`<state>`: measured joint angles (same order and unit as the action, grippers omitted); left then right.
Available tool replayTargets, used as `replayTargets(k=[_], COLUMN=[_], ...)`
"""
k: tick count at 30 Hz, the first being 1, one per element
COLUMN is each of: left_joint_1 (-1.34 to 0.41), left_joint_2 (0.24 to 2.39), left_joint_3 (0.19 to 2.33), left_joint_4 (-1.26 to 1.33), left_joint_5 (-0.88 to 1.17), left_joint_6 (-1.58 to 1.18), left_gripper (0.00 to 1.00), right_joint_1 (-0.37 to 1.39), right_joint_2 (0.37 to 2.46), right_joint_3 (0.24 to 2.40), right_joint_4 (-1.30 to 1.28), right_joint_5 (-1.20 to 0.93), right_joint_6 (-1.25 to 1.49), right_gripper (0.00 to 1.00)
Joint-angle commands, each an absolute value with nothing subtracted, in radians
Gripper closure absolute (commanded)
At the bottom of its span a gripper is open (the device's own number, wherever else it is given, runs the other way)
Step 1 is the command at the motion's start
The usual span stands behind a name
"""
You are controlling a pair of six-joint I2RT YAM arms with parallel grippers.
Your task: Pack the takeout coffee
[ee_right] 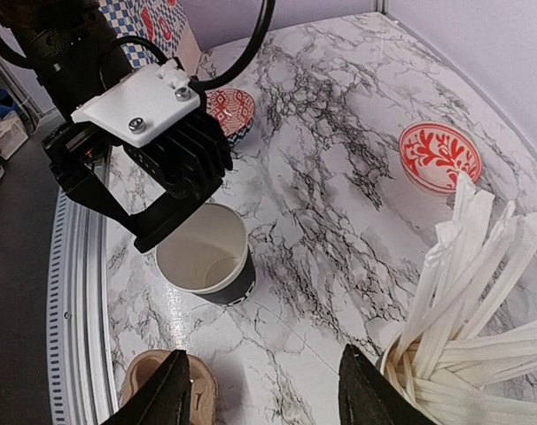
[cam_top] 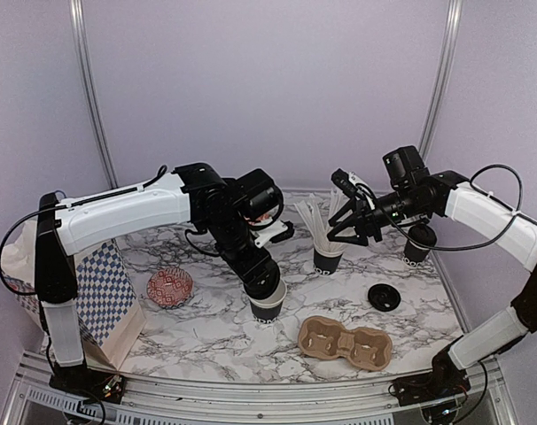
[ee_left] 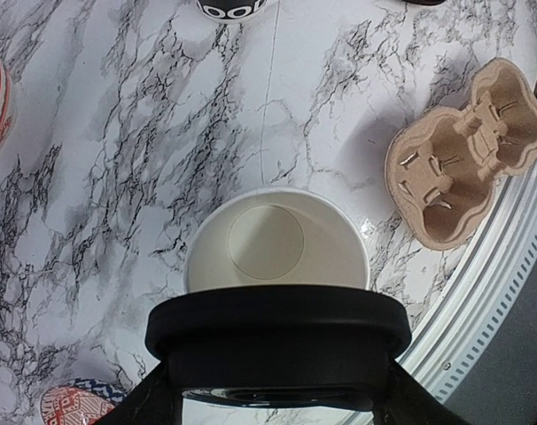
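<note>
An open black paper cup (cam_top: 268, 307), white inside, stands on the marble table near the front middle. It also shows in the left wrist view (ee_left: 277, 243) and the right wrist view (ee_right: 206, 257). My left gripper (cam_top: 260, 279) is shut on a round black lid (ee_left: 277, 332) and holds it just above the cup's near rim. My right gripper (cam_top: 344, 232) hovers open and empty (ee_right: 268, 394) beside the stick cup. A second black lid (cam_top: 384, 297) lies flat on the table at the right. Another black cup (cam_top: 419, 242) stands at the back right, partly behind my right arm.
The black cup of white sticks (cam_top: 326, 255) stands mid-table (ee_right: 463, 354). The brown pulp carrier (cam_top: 344, 342) lies at the front (ee_left: 468, 164). A red patterned bowl (cam_top: 169, 286) sits left, another (ee_right: 441, 155) further back. A checkered paper bag (cam_top: 105, 297) stands at the left edge.
</note>
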<state>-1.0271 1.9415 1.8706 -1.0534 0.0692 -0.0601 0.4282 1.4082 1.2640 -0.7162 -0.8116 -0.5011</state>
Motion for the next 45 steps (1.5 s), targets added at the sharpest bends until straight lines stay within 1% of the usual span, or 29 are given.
replayTargets(k=[1, 13, 32, 36, 38, 43, 44, 45], left_joint_1=[-1.022, -1.022, -1.022, -1.022, -1.022, -1.022, -1.022, -1.022], left_joint_2=[1.965, 1.926, 2.011, 2.027, 2.04, 2.055, 2.055, 2.054], left_joint_3=[1.898, 1.87, 1.921, 1.928, 1.933, 1.959, 1.967, 1.975], left_joint_4=[-1.088, -1.104, -1.093, -1.092, -1.092, -1.086, -1.085, -1.083], left_joint_5=[0.075, 0.077, 0.097, 0.097, 0.094, 0.077, 0.074, 0.072], left_joint_6=[-0.051, -0.067, -0.052, -0.055, -0.059, -0.069, -0.07, -0.071], left_gripper=[0.37, 0.37, 0.36, 0.33, 0.3, 0.2, 0.13, 0.12], right_joint_1=[0.436, 0.437, 0.437, 0.437, 0.437, 0.437, 0.437, 0.437], right_joint_2=[1.406, 1.42, 1.423, 1.428, 1.43, 1.428, 1.428, 1.429], right_joint_3=[1.262, 1.266, 1.265, 1.265, 1.264, 1.268, 1.271, 1.276], right_joint_4=[-0.726, -0.726, -0.73, -0.731, -0.733, -0.736, -0.738, -0.743], right_joint_5=[-0.822, -0.833, -0.826, -0.828, -0.83, -0.831, -0.831, -0.831], right_joint_6=[-0.509, -0.508, -0.516, -0.518, -0.519, -0.518, -0.518, -0.518], right_gripper=[0.45, 0.45, 0.46, 0.45, 0.45, 0.45, 0.45, 0.45])
